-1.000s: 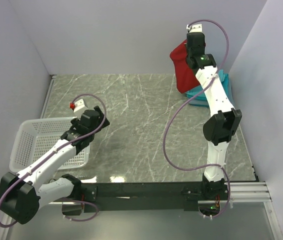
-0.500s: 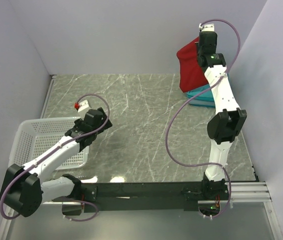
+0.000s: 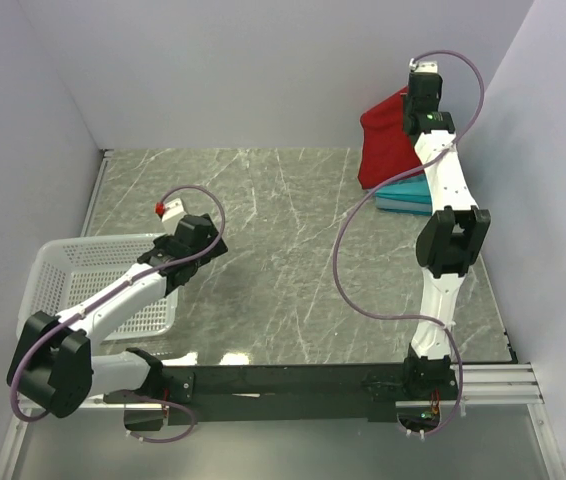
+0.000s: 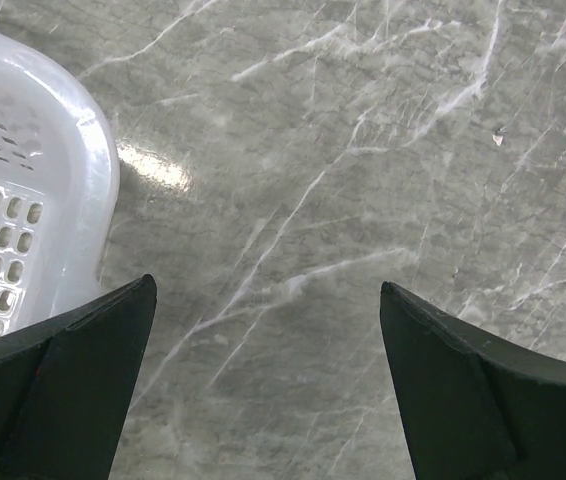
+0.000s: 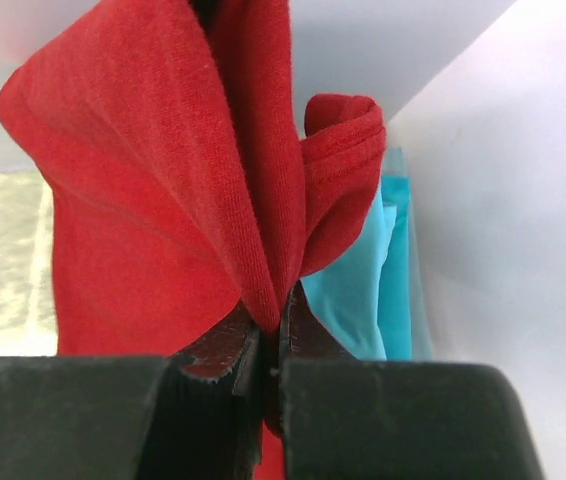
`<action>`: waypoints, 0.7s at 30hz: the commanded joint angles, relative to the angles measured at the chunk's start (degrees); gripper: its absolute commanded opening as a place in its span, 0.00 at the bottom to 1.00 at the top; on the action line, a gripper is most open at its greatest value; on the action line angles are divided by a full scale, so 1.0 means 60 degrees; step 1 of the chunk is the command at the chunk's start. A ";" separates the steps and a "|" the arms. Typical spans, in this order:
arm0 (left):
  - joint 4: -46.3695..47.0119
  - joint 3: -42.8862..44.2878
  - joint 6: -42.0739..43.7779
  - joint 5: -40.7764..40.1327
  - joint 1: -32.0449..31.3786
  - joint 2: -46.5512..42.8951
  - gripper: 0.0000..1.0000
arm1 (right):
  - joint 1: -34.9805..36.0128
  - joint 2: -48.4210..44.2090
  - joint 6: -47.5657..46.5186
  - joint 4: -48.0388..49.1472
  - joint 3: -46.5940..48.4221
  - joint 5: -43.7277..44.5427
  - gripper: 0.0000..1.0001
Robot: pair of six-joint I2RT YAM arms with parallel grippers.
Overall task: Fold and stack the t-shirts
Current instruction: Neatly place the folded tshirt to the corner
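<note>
The right tool [image 5: 271, 338], clenched on a bunched fold of the red t-shirt [image 3: 383, 150], has swung toward the right wall, so the shirt now hangs below it against the folded turquoise t-shirts [image 3: 411, 192], probably for stacking, while the left tool [image 4: 268, 300] gapes empty above the counter [image 3: 283, 240].

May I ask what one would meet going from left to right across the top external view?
white basket → left gripper → red t-shirt

Deep red t-shirt [image 5: 163, 190], turquoise t-shirts [image 5: 358, 285], grey-veined marble table [image 3: 283, 220]
</note>
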 commanded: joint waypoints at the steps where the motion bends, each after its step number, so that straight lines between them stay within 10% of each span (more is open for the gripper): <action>1: -0.0078 0.0412 0.0099 -0.0084 0.0051 0.0151 0.99 | -0.0249 0.0239 0.0225 0.0726 0.0429 0.0009 0.00; 21: -0.0225 0.0808 0.0216 -0.0011 0.0065 0.0810 0.99 | -0.1435 0.1455 0.0474 0.1020 -0.0026 0.0330 0.00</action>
